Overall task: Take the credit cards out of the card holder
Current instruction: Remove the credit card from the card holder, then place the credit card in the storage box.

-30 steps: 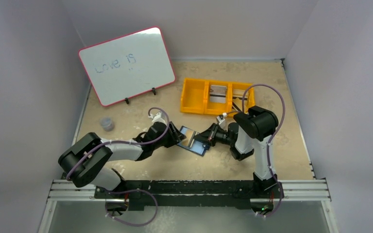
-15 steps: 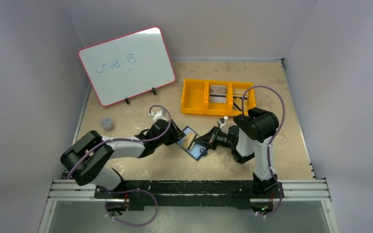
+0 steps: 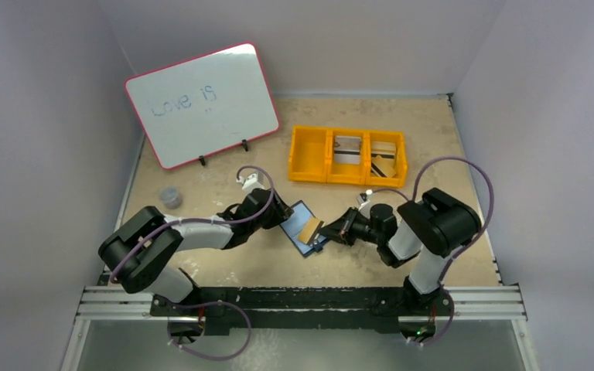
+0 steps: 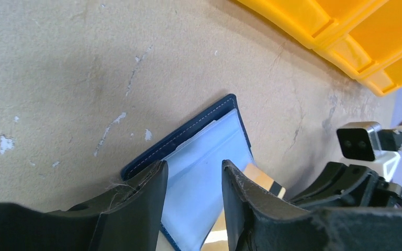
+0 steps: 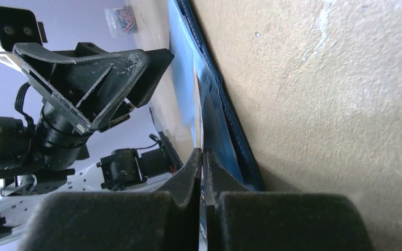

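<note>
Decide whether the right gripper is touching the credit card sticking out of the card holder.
Touching. The right wrist view shows the right gripper shut on the credit card, seen edge-on, with both jaws pressed against it and no gap.

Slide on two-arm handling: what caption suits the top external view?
Left gripper steadies the open card holder; right gripper grips a credit card partway out.

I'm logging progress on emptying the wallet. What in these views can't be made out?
- Cards left in the card holder: in the left wrist view the left pincer partly covers the pockets; in the top view they are too small.
- Face of the card in the right pincer: the right wrist view shows it edge-on.
</note>
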Available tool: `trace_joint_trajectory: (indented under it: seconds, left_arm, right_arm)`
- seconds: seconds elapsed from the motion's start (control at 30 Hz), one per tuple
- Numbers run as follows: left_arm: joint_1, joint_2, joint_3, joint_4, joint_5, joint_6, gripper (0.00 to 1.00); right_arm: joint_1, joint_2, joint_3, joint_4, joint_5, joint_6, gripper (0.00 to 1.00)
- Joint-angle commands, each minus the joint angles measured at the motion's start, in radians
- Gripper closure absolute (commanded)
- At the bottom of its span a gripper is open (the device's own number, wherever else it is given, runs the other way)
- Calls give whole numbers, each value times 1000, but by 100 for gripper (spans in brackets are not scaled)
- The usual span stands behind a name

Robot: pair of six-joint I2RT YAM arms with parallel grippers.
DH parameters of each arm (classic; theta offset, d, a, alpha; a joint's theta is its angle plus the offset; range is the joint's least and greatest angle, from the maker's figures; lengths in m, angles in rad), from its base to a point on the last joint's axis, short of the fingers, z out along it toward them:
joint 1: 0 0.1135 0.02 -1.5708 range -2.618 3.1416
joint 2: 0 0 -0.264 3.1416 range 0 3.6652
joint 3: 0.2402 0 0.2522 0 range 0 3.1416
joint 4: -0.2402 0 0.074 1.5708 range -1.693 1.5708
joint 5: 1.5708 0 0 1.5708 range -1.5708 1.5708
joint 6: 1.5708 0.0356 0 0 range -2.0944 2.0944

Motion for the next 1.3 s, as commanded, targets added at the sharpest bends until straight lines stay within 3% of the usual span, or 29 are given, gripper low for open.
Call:
trace_joint_trajectory:
  seconds: [0.0,0.07,0.2,0.33,0.5,0.67,0.83,1.13,1.27]
  left_arm:
    - [7,-8,-13,-186,-104,27,56]
    - [6,-33,-14,-187,-111,31,56]
    - [5,-82,-14,-199,-121,36,56]
    - [5,-139,-12,-209,-121,47,56]
    - [5,-274,15,-257,-152,82,52]
    - [5,-361,81,-358,-197,138,50]
    - [5,-397,97,-395,-204,154,50]
    - [7,-413,138,-452,-214,182,50]
    - [9,-401,169,-475,-215,208,50]
  right_arm:
    - [1,-146,1,-246,85,-85,100]
    - [-4,-223,9,-329,104,-110,100]
    - [-4,-445,95,-680,189,-235,100]
    - [-11,-696,216,-1080,364,-323,100]
    - [-71,-842,397,-1380,555,-452,100]
    - [-157,-785,669,-1640,754,-533,100]
    - [-273,-656,854,-1711,721,-543,100]
    - [-336,-554,983,-1739,674,-322,100]
    - [-345,-481,1075,-1837,724,-197,100]
